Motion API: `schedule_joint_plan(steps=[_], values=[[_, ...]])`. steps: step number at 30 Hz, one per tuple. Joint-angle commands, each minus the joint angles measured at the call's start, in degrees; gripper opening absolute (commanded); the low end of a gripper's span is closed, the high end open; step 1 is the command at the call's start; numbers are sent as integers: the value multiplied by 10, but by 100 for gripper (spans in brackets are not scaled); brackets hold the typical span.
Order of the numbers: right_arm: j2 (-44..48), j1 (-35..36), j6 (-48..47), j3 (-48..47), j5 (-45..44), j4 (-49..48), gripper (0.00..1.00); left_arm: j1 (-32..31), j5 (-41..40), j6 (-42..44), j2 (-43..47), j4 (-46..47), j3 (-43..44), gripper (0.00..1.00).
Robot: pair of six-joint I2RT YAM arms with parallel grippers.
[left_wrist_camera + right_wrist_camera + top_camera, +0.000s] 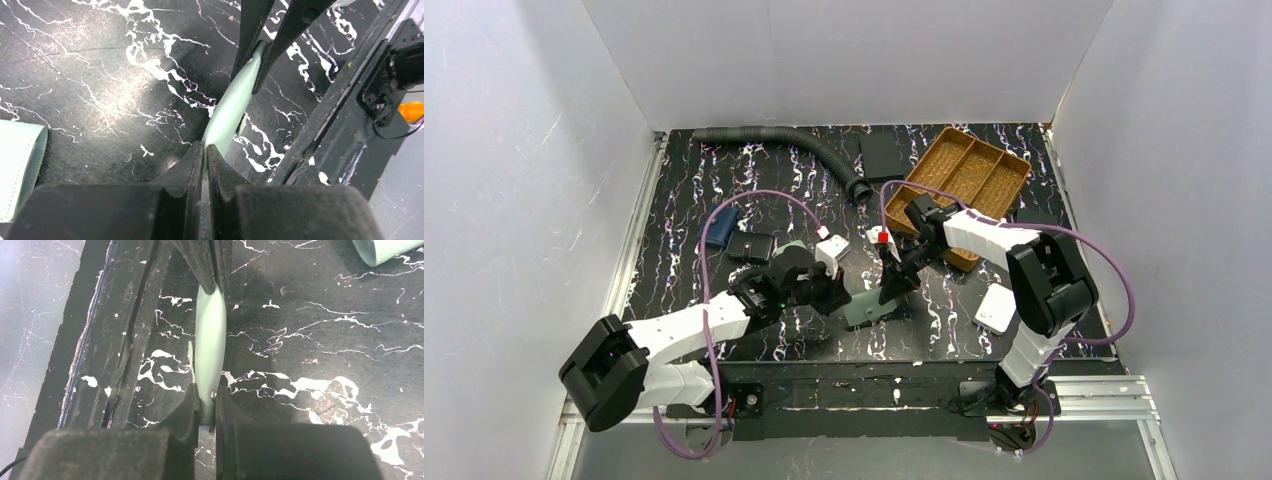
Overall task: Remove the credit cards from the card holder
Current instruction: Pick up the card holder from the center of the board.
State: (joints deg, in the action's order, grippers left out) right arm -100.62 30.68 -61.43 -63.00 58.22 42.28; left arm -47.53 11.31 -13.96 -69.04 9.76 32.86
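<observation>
We count two arms, the left arm (674,330) and the right arm (984,235). Each has one tool, so there are two: the left tool (205,150) and the right tool (205,396). We count two green wallets alike, the holder (876,308) and a second holder (20,167). On the worktop (684,200) we count one hose (794,140), one tray (969,170), one pouch (721,228) and one white box (996,308). We count two black slabs, the far slab (882,155) and the near slab (751,246). We cannot make out a dark patch right of the tray.
</observation>
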Motion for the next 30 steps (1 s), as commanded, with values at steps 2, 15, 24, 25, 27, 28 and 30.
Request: schedule_joint_plan(steps=[2, 15, 24, 25, 27, 28, 30], values=[[63, -1, 12, 2, -21, 34, 1, 3, -16, -27, 57, 12, -2, 33], [2, 6, -108, -157, -56, 394, 1, 42, 223, -101, 109, 23, 19, 98], [9, 24, -85, -180, -55, 393, 1, 36, 277, -103, 6, 38, 63, 98], [7, 25, -85, -179, -52, 393, 1, 33, 277, -103, -2, 45, 65, 98], [5, 28, -87, -179, -45, 394, 1, 29, 284, -105, -21, 64, 68, 98], [4, 29, -87, -179, -42, 393, 1, 27, 287, -109, -30, 74, 69, 98], [3, 30, -87, -181, -38, 393, 1, 22, 292, -119, -50, 95, 70, 98]])
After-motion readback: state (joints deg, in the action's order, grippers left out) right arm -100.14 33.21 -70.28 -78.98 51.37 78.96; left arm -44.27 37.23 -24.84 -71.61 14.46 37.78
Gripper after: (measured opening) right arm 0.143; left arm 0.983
